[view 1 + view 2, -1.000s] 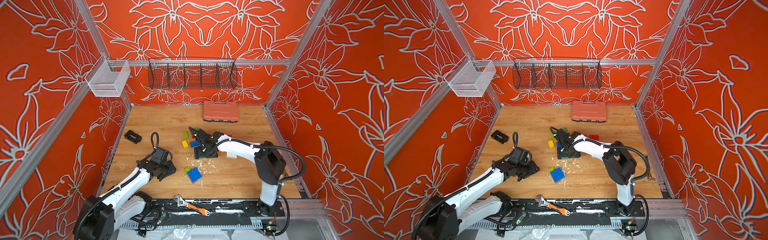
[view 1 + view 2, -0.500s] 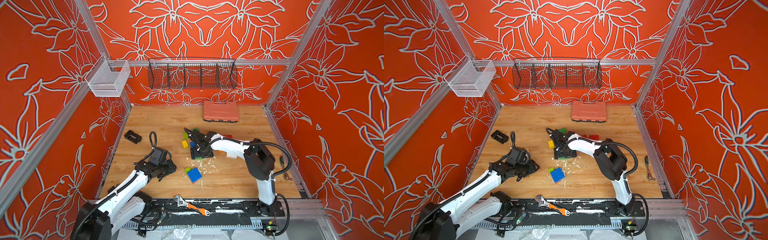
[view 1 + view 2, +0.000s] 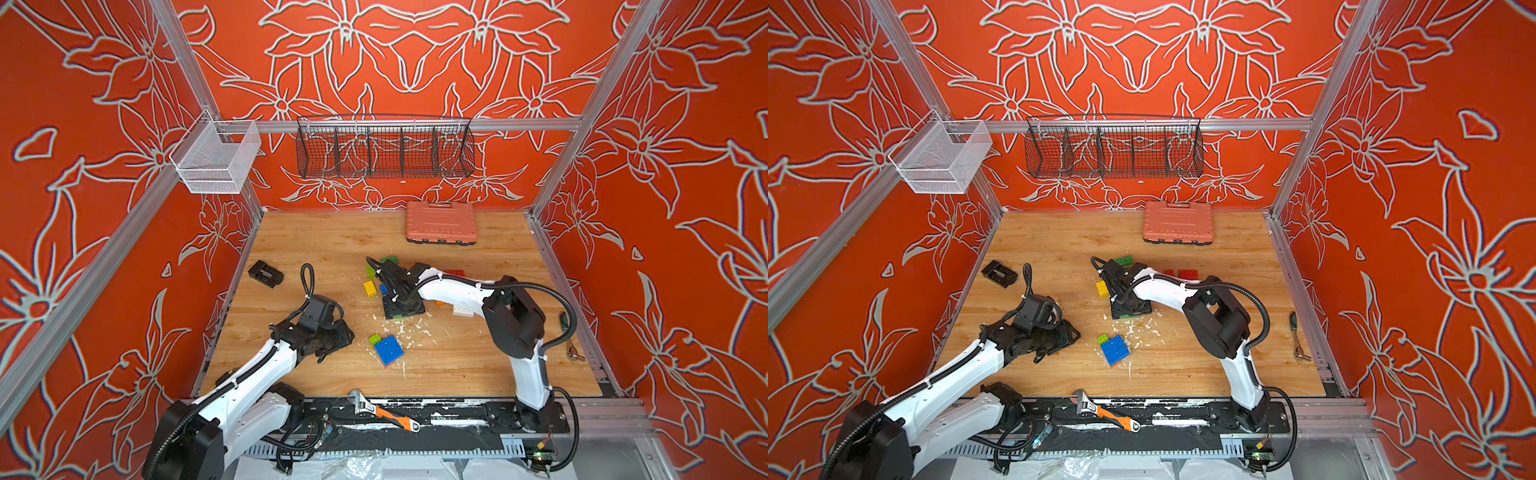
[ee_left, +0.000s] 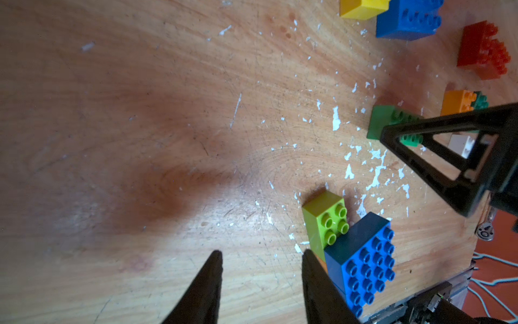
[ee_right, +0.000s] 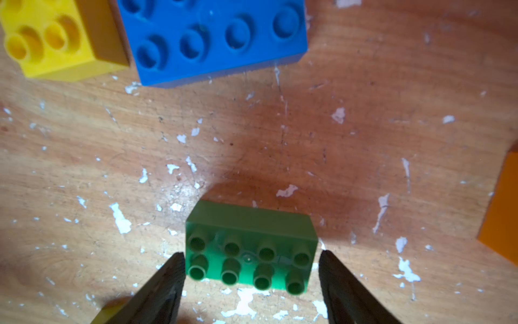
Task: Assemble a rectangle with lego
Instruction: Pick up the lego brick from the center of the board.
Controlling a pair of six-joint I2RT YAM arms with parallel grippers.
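Right wrist: right gripper point(image 5: 251, 256) open; green brick point(image 5: 251, 238) lies between its fingers point(image 5: 165, 283), long side from finger to finger
Left wrist: left gripper point(image 4: 262, 254) open and empty; blue block point(image 4: 361, 261) just beside one finger
Both top views: green brick mid table point(image 3: 457, 365), right arm over it, left arm further off

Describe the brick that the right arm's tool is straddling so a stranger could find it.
Start at the wooden table, near its middle, where the right tool points down. Between its tips lies a dark green brick, studs up, two rows of four. Its neighbours, a blue brick and a yellow brick, differ in colour and lie clear of the tips.
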